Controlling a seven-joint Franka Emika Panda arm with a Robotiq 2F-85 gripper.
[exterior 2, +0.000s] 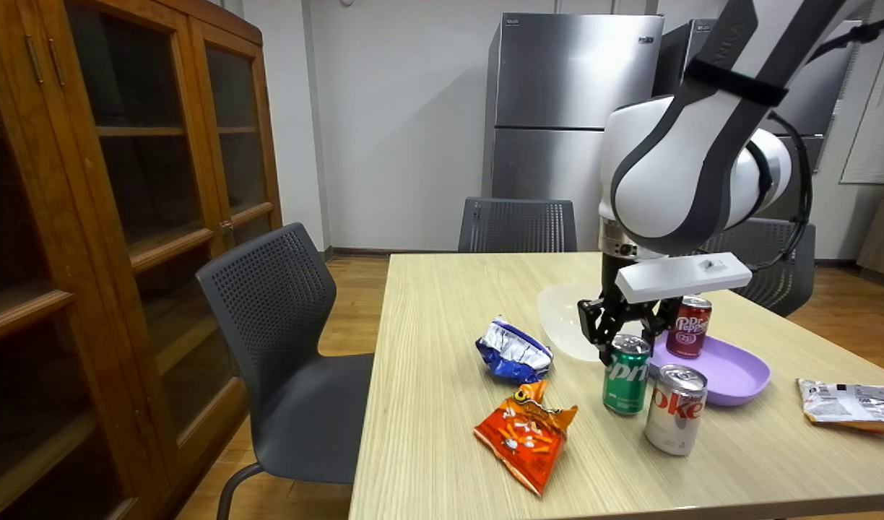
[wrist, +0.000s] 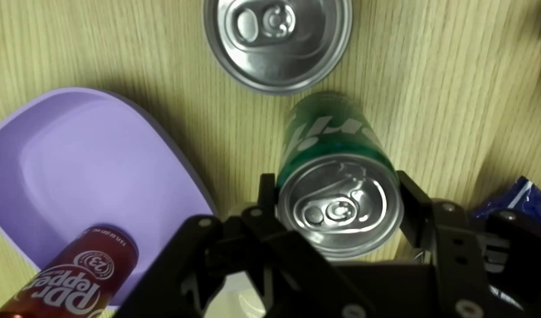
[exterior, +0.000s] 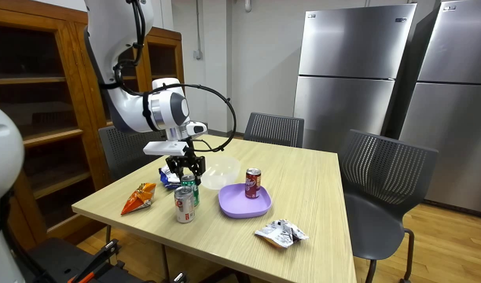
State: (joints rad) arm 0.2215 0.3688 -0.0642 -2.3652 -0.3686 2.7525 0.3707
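- One Sprite can [wrist: 339, 176] between the fingers [wrist: 414, 207], upright on the desk [exterior 2: 442, 310] — long axis vertical, fingers above it and flanking its top end, one per side.
- Fingers part-closed, spread about as wide as the Sprite can; look snug on both sides, so judged gripped. Its base looks to be on the desk.
- One arm [exterior 2: 673, 180], so no nearer side to pick.
- One silver Coke can [exterior 2: 675, 412] just beside the Sprite can — touching or a sliver apart, can't tell.
- One Dr Pepper can [exterior: 253, 182], upright in one purple plate [exterior: 233, 204]; plate near the Sprite can, not touching.
- Cans total three.
- Snack bags three: one orange bag [exterior 2: 525, 440], one blue-and-white bag [exterior 2: 516, 354], one silver bag [exterior: 281, 232].
- One translucent bowl [exterior: 226, 173] near the plate.
- Background: three dark chairs [exterior: 384, 173], two steel refrigerators [exterior: 352, 51], one wooden cabinet [exterior 2: 135, 263].
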